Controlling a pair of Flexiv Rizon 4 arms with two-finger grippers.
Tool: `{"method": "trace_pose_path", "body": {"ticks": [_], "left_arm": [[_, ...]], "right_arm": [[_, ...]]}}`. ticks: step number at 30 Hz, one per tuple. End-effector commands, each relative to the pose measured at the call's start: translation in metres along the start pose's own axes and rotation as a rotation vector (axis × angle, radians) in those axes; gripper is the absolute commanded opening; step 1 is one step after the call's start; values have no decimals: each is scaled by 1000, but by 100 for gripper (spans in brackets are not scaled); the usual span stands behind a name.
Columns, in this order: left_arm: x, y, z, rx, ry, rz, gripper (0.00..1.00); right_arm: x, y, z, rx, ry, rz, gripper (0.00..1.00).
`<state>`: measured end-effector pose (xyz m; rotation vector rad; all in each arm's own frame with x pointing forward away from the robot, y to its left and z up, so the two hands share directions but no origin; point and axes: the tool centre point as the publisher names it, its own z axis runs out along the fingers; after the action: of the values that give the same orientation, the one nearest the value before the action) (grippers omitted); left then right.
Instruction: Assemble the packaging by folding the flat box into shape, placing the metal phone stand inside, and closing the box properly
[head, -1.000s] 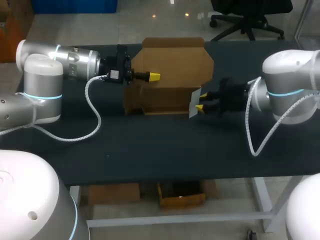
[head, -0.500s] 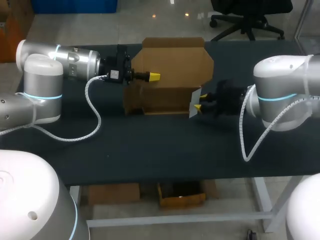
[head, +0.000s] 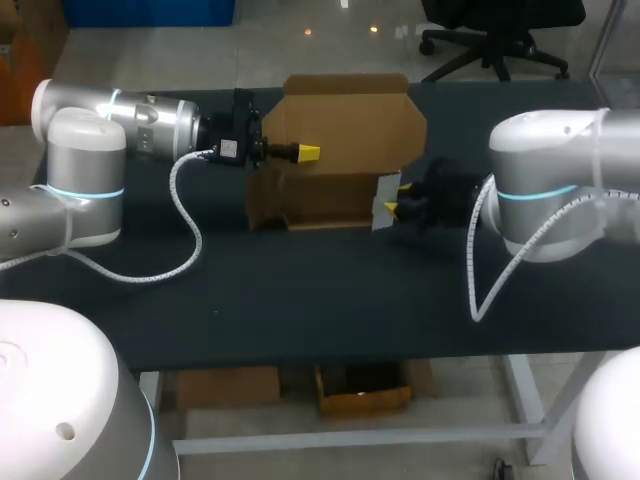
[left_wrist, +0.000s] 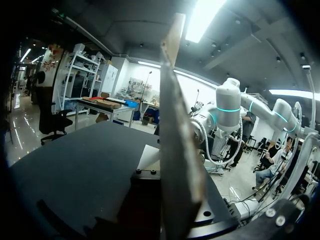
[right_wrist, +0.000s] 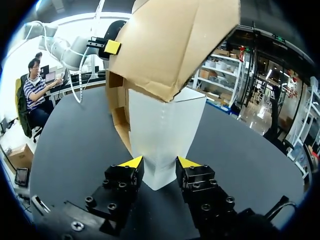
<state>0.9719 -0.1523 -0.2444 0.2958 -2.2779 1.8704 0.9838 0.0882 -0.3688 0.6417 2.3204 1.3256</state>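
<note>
A brown cardboard box (head: 345, 130) stands half-folded at the table's far middle, its lid panel upright. My left gripper (head: 308, 153) reaches in from the left, shut on that upright panel. In the left wrist view the panel (left_wrist: 177, 150) shows edge-on straight ahead and the fingertips are hidden. At the box's right end a white side flap (head: 383, 205) sticks out. My right gripper (head: 398, 210) is part open around it. In the right wrist view the flap (right_wrist: 162, 135) sits between both yellow tips of the gripper (right_wrist: 160, 164), under the brown lid (right_wrist: 175, 40). No phone stand shows.
The dark table (head: 300, 290) stretches bare in front of the box to its near edge. The left arm's white cable (head: 185, 230) loops onto the table at the left. The right arm's cable (head: 490, 280) hangs over it at the right.
My right arm has moved left toward the box, carrying the white flap a little closer to the box's end. The left arm and the lid panel have not moved.
</note>
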Motion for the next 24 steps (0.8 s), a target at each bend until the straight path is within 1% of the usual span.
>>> {"method": "trace_pose_path", "body": {"ticks": [1,15,24], "left_arm": [[-1,4,3,-2,3,0,0],[-1,4,3,-2,3,0,0],[-1,4,3,-2,3,0,0]], "right_arm": [[4,4,6,-2,-36,6,39],[-1,0,9,-3,-132,79,39],[-3,1,17,1,-189,128,36]]}}
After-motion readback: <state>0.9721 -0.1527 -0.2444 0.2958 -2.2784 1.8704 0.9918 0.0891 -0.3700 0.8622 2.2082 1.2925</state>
